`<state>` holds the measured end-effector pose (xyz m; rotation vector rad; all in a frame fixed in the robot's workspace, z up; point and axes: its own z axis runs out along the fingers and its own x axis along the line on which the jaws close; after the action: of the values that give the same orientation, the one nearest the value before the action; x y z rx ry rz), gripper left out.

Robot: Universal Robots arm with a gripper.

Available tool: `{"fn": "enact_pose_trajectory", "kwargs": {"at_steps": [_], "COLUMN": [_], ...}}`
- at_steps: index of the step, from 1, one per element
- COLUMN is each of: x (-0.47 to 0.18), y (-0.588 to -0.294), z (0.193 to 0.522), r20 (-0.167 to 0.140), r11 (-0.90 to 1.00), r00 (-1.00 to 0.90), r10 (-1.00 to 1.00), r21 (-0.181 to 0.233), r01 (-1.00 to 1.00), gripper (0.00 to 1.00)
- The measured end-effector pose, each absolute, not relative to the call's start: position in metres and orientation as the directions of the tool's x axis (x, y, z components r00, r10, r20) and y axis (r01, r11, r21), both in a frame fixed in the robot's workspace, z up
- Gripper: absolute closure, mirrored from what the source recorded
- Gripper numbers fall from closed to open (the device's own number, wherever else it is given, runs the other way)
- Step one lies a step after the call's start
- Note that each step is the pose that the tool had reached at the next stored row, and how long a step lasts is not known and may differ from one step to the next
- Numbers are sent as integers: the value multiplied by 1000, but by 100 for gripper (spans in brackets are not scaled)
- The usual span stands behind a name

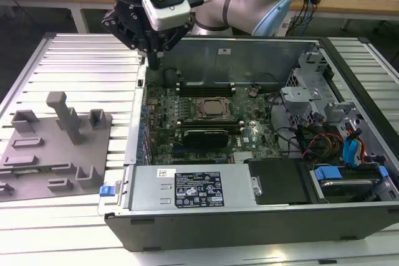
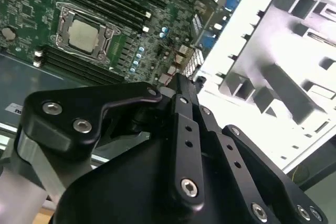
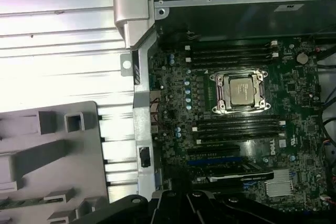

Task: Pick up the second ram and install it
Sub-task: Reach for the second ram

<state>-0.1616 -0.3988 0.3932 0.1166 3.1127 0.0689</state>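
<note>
Hovering at the computer case's (image 1: 268, 57) far corner, our gripper (image 1: 153, 57): shut, with no ram stick in it. Memory slots (image 1: 206, 85) sit at 4 o'clock, running 9-to-3; grey holder (image 1: 56, 147) at 8.

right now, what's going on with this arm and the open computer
The robot arm's tool hangs over a corner of the open computer case at the exterior view's left, next to the gray parts holder. Inside lie the motherboard, its processor socket and memory slots on both sides. The tool does not carry the second ram.
</note>
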Motion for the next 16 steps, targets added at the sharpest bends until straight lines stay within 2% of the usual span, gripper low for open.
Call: {"fn": "enact_pose_trajectory", "kwargs": {"at_steps": [16], "x": [-230], "y": [-399], "z": [393], "r20": [-24], "r11": [996], "r00": [-997], "r10": [75], "r21": [45], "r01": [74], "gripper": [89]}}
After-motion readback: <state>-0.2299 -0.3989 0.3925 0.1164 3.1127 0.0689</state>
